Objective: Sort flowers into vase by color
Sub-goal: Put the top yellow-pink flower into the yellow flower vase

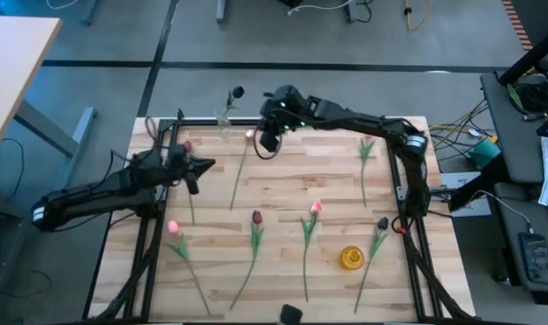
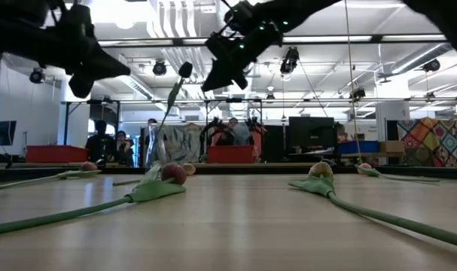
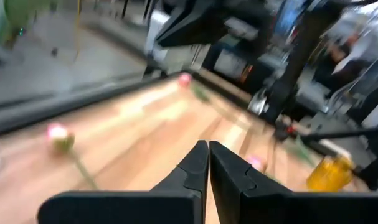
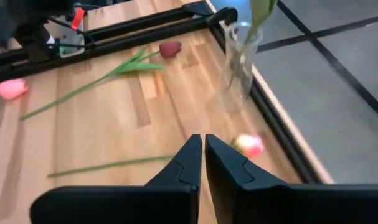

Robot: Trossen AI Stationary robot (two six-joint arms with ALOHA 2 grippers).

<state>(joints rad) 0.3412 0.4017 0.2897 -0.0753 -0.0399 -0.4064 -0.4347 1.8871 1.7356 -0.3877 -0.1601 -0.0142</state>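
While above a pink tulip, right gripper [image 1: 268,143] near clear glass vase [image 1: 226,121] at far edge, jaws closed, empty.
Left gripper [image 1: 194,175] likewise closed; counted: four pink tulips [image 1: 174,227], four maroon [image 1: 256,217], one yellow vase [image 1: 351,257].

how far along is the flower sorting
Barely started. Done: one dark flower stands in the clear vase. In hand: nothing; the right gripper, shut, hangs over a pink flower beside that vase, and the left gripper is shut and empty. Left: seven flowers on the table; the yellow vase is empty.
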